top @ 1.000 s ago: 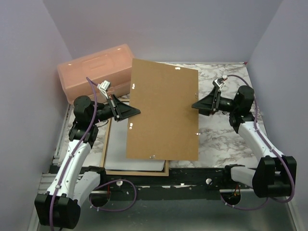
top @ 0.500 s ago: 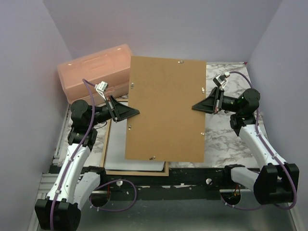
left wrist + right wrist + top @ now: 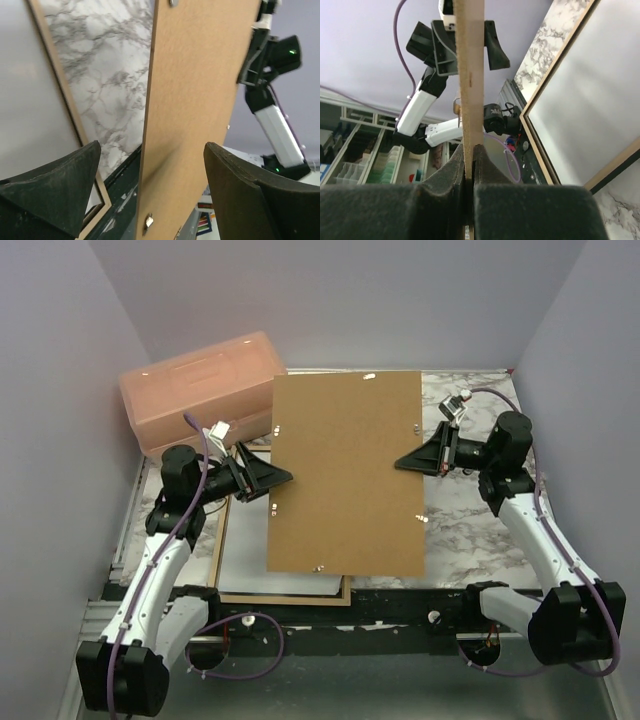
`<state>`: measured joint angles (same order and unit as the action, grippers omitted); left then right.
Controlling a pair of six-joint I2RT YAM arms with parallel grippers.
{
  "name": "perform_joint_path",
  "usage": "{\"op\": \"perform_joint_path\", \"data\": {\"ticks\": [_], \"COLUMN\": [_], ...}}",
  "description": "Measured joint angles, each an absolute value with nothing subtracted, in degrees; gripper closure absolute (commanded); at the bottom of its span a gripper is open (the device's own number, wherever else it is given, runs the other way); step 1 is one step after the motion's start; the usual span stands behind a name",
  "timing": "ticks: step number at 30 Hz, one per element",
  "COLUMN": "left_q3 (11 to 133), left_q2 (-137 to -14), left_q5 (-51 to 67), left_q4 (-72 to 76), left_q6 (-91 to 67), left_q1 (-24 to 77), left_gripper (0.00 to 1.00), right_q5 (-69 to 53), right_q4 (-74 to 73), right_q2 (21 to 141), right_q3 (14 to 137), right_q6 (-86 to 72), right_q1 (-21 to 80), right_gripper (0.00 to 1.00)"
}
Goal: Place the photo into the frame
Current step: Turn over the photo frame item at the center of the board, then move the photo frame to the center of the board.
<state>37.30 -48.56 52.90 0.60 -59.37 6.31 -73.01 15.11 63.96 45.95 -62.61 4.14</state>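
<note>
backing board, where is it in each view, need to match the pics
Top external: the backing board fills the centre, between the arms.
Left wrist: the backing board is a tall tan slab, right of centre.
Right wrist: the backing board is edge-on, a thin strip pinched in the right gripper.
Shared landmark: the frame, tan rim in all three.

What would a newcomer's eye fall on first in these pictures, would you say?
The large brown backing board dominates mid-table, raised off the surface, with the right gripper shut on its right edge and the left gripper open at its left edge. Beneath it, near left, lies the tan wooden frame; a pink box sits at the far left.
</note>
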Motion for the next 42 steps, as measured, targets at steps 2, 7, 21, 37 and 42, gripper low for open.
{"op": "perform_joint_path", "data": {"ticks": [2,7,21,37,42], "left_q3": [37.9,40.9,49.0,58.2,59.8], "left_q2": [-49.5,-51.8,-64.0,-88.8,-93.5], "left_q5": [50.4,42.0,6.9,-5.3,-4.2], "left_q4": [-4.7,-17.4,-41.6,-48.9,-48.2], "left_q6": [-56.0,-47.7,-33.6,-27.4,-26.2], "left_q1": [6.1,6.1,6.0,5.7,4.8], "left_gripper": [0.13,0.13,0.12,0.19,0.23], "right_q5": [-71.4,-66.6,-47.9,-41.4,-40.9], "right_q4": [10.9,-0.7,-27.7,-37.1,-38.9], "right_q2": [64.2,65.7,68.0,68.7,69.5], "right_q3": [47.1,49.9,59.0,63.7,64.6], "right_q6": [-59.6,-52.4,-34.9,-29.0,-28.3], "right_q1": [4.2,4.2,4.2,4.2,4.2], "right_gripper": [1.00,1.00,1.00,1.00,1.00]}}
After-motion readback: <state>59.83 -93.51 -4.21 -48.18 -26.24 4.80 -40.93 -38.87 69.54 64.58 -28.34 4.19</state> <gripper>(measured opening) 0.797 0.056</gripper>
